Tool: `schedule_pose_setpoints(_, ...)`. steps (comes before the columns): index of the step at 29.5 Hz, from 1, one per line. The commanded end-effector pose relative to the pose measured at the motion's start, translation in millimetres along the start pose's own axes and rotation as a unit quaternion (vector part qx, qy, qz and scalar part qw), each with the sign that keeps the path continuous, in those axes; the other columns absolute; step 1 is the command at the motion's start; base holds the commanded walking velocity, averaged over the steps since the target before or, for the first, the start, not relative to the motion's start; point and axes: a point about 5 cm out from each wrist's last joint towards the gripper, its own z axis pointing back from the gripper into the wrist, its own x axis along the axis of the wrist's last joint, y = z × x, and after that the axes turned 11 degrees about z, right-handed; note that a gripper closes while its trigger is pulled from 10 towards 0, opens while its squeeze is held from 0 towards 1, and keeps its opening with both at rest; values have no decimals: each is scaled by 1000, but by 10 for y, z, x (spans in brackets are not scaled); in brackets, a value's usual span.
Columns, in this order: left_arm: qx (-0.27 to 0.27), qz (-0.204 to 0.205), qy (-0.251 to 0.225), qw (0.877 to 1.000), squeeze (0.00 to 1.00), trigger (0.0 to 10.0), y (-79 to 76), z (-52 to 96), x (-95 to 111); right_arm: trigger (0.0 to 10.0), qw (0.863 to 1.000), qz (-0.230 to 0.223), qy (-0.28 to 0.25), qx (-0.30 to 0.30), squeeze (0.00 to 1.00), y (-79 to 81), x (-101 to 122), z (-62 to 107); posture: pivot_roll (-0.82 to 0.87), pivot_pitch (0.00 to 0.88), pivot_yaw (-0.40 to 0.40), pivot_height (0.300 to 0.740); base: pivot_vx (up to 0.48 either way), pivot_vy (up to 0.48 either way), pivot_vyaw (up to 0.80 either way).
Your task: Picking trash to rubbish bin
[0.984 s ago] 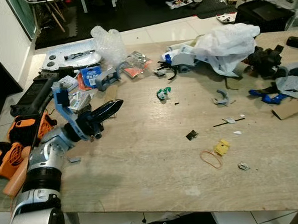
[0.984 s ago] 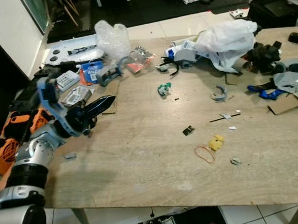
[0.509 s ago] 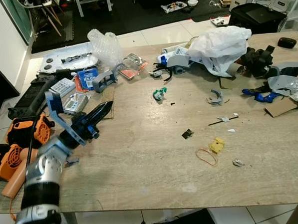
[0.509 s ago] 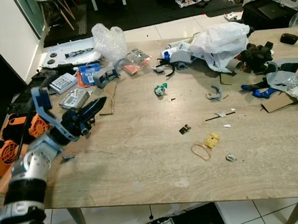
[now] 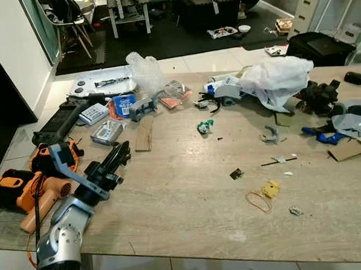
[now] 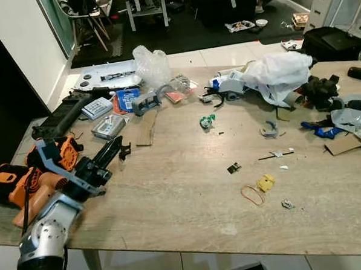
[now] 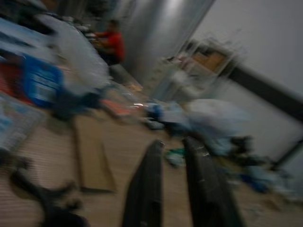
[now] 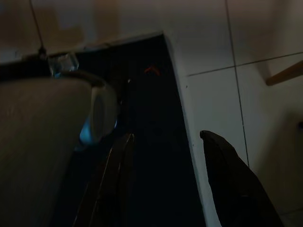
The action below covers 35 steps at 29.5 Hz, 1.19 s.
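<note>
A long table (image 5: 190, 201) with a pale wood-grain top is seen across the foreground, on slim legs. The floor (image 5: 189, 61) beyond it is laid with large white tiles; farther back a dark mat (image 5: 163, 42) is spread. A white wall (image 5: 6, 53) is seen on the left, with a black panel (image 5: 1, 114) low against it. A chair (image 5: 71, 20) with splayed wooden legs is placed near glazed doors (image 5: 41, 24). Pale drawers (image 5: 301, 8) are seen far right. Uneven indoor lamp light is noted.
</note>
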Motion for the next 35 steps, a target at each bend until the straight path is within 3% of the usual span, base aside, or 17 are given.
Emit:
schedule_pose_setpoints(1, 26, -34, 1, 999, 1000, 10000, -9, -68, -10, 10000, 1000, -3, 17, 9, 0, 56, -115, 13, -153, 191, 83, 740, 0, 0, 0)
schedule_pose_setpoints(2, 26, -34, 1, 999, 1000, 10000, -9, -68, -10, 10000, 1000, -3, 17, 9, 0, 56, -115, 13, -153, 191, 83, 740, 0, 0, 0)
schedule_pose_setpoints(8, 58, -171, 30, 983, 1000, 10000, -141, -556, -12, 10000, 1000, -5, 22, 13, 0, 122, -293, 50, -199, 269, 116, 740, 0, 0, 0)
schedule_pose_setpoints(11, 61, -208, 41, 975, 1000, 10000, -171, -669, -28, 10000, 1000, -4, 13, 16, 0, 149, -324, 61, -218, 303, 129, 740, 0, 0, 0)
schedule_pose_setpoints(12, 84, -263, 57, 960, 1000, 10000, -155, -767, -40, 10000, 1000, -7, 0, 22, 0, 183, -338, 72, -238, 336, 138, 740, 0, 0, 0)
schedule_pose_setpoints(14, 131, -343, 86, 926, 1000, 10000, -66, -819, -23, 10000, 999, -10, -13, 27, 0, 220, -348, 82, -251, 360, 144, 740, 0, 0, 0)
schedule_pose_setpoints(15, 159, -352, 90, 918, 1000, 10000, 10, -850, 41, 10000, 999, -8, -23, 33, 0, 257, -359, 93, -269, 392, 152, 740, 0, 0, 0)
schedule_pose_setpoints(17, 164, -350, 90, 918, 1000, 10000, 23, -859, 57, 10000, 999, -6, -25, 35, 0, 266, -364, 96, -269, 392, 152, 740, 0, 0, 0)
schedule_pose_setpoints(20, 228, -371, 108, 894, 1000, 10000, 125, -910, 131, 10000, 999, 11, -29, 39, 0, 296, -465, 135, -312, 453, 164, 740, 0, 0, 0)
schedule_pose_setpoints(21, 228, -371, 108, 894, 1000, 10000, 125, -910, 131, 10000, 999, 11, -29, 39, 0, 296, -465, 135, -312, 453, 164, 740, 0, 0, 0)
schedule_pose_setpoints(22, 250, -375, 111, 886, 1000, 10000, 153, -921, 146, 10000, 999, 11, -29, 38, 0, 294, -516, 153, -324, 463, 164, 740, 0, 0, 0)
schedule_pose_setpoints(24, 257, -375, 112, 884, 1000, 10000, 161, -922, 150, 10000, 999, 10, -28, 37, 0, 291, -538, 161, -327, 467, 164, 740, 0, 0, 0)
schedule_pose_setpoints(27, 265, -355, 108, 890, 1000, 10000, 166, -940, 149, 10000, 999, 9, -27, 36, 0, 281, -605, 187, -340, 476, 161, 740, 0, 0, 0)
schedule_pose_setpoints(28, 268, -351, 108, 891, 0, 10000, 166, -956, 135, 10000, 999, 11, -24, 36, 0, 274, -657, 206, -352, 482, 156, 740, 0, 0, 0)
schedule_pose_setpoints(32, 278, -338, 115, 892, 0, 10000, 177, -973, 79, 10000, 999, 15, -16, 35, 0, 252, -766, 246, -363, 487, 152, 740, 0, 0, 0)
schedule_pose_setpoints(33, 275, -314, 127, 900, 0, 10000, 181, -978, 17, 10000, 999, 16, -18, 34, 0, 237, -783, 256, -373, 492, 149, 740, 0, 0, 0)
schedule_pose_setpoints(35, 272, -306, 140, 902, 0, 10000, 182, -979, -23, 10000, 999, 16, -19, 33, 0, 226, -781, 257, -373, 492, 149, 740, 0, 0, 0)
